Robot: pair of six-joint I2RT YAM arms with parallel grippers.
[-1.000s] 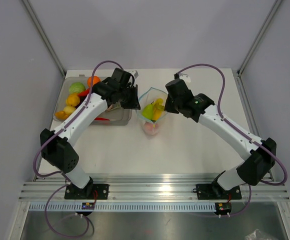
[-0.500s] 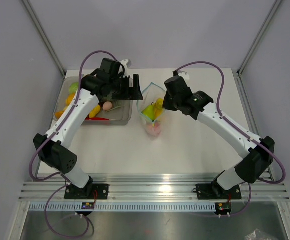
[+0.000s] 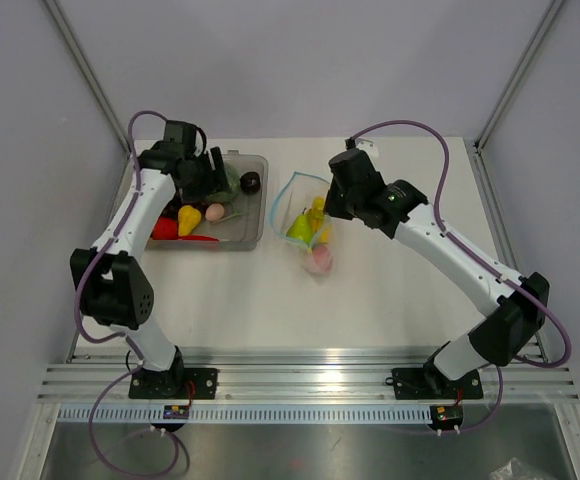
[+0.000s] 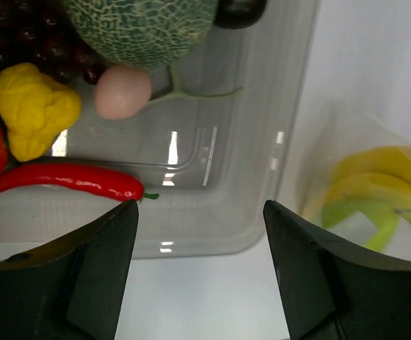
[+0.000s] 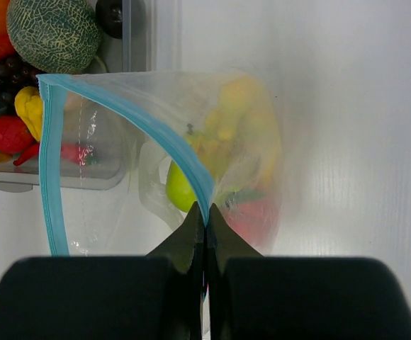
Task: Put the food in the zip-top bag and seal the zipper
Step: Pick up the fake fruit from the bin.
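Observation:
The zip-top bag hangs open at the middle of the table, and my right gripper is shut on its teal zipper. In the top view the right gripper is at the bag's right side. Inside the bag lie a yellow banana bunch, a light green fruit and a pink-red piece. My left gripper is open and empty, above the near right corner of the clear tray. In the top view the left gripper hangs over the tray.
The tray holds more food: a netted melon, a yellow pepper, a pink egg-shaped piece, a red chili and a dark plum. Bare white tabletop lies in front of and right of the bag.
My left arm has swung left from the bag's mouth to over the tray, and its gripper has opened. The right gripper has kept its hold on the zipper.

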